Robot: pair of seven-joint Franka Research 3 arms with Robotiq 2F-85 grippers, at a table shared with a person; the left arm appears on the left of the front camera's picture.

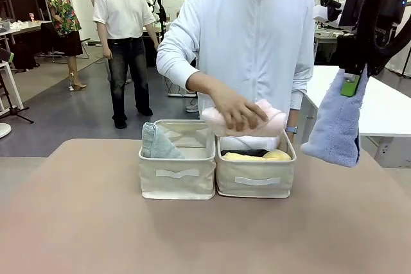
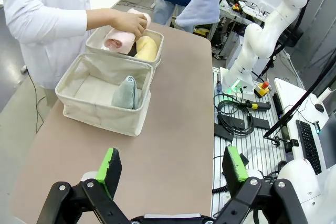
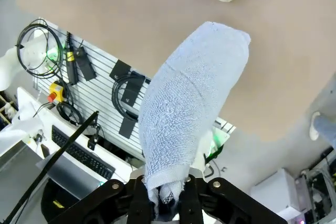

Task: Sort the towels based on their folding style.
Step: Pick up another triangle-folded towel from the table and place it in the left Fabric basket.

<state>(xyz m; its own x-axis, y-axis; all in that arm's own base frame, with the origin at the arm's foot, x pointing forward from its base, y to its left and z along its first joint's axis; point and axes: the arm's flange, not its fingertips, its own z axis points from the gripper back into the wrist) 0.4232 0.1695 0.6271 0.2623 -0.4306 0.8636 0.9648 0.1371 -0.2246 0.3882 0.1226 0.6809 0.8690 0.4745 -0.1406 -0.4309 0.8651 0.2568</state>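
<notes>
While the right pincer [image 1: 350, 85] pinches it, the blue towel [image 1: 337, 126] hangs below — limp.

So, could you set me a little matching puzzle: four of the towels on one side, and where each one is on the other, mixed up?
Towels:
1. blue towel
2. pink towel
3. teal towel
4. yellow towel

Places:
A. lying low in the right bin, untouched
B. hanging in the air from the right gripper
C. under the person's hand
D. standing in the left bin

Pairs: 1-B, 2-C, 3-D, 4-A
</notes>
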